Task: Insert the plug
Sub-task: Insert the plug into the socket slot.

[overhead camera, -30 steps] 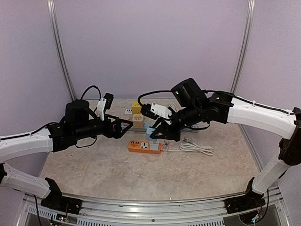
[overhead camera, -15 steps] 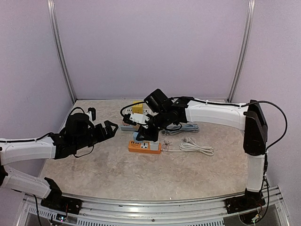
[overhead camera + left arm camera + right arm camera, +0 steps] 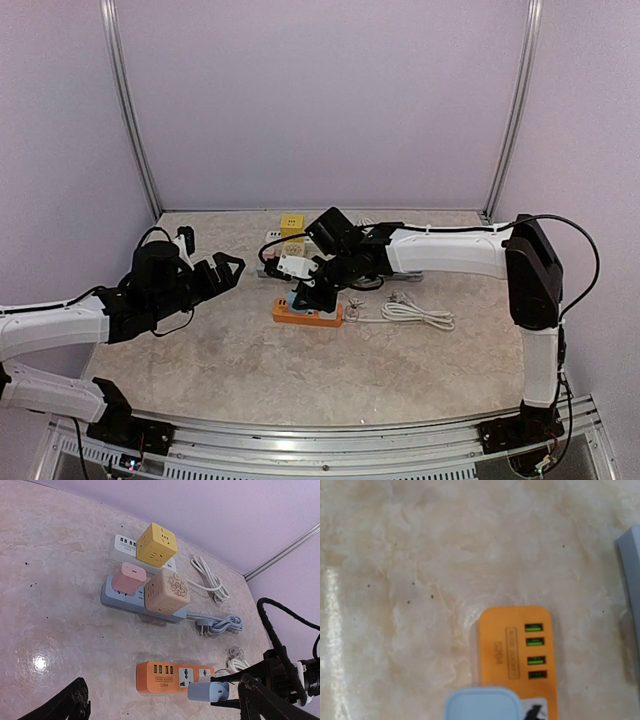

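Lowering the plug [image 3: 209, 692] squarely is my aim for this step.
My right gripper [image 3: 306, 292] is clamped on it just above the orange power strip [image 3: 517, 650]. I'd line the pins over the socket beneath the fingers, then press straight down. My left gripper [image 3: 224, 270] hangs off to the side, jaws wide.

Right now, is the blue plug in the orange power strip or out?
Cannot tell: the right gripper holds the blue plug over the orange power strip, its pins hidden.
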### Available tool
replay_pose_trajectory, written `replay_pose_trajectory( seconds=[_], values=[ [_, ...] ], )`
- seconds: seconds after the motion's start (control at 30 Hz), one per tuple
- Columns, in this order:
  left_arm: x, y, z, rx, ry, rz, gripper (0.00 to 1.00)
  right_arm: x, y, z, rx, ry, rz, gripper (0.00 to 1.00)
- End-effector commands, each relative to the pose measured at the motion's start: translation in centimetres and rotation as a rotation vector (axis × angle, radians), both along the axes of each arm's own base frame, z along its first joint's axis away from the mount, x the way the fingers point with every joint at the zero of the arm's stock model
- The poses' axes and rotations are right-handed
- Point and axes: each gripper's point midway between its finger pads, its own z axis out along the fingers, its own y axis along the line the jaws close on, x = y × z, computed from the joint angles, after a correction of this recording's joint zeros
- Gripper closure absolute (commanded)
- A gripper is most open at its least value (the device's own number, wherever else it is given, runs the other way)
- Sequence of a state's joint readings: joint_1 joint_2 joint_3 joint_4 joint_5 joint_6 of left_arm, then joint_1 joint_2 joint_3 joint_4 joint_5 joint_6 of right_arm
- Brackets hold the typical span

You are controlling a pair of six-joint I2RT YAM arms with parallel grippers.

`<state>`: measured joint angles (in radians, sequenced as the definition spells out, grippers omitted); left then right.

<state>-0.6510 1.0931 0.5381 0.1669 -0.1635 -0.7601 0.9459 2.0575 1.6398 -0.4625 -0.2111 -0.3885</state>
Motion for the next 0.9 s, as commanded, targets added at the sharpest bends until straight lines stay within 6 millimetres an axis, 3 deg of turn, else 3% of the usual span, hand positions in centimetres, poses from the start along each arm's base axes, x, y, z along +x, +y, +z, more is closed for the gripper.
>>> replay_pose_trajectory(
  seconds=[0.0,0.87],
  values=[
    [0.0,0.2,-0.4,-0.005,0.003,0.007,0.01,0.8,0.0,-0.2,0.005,-0.035,-0.017,1.0],
    [-0.1,0.0,-0.7,-0.015,0.002,-0.003,0.01,1.8,-1.8,-2.4,-0.044,-0.039,-0.054,1.0]
  ],
)
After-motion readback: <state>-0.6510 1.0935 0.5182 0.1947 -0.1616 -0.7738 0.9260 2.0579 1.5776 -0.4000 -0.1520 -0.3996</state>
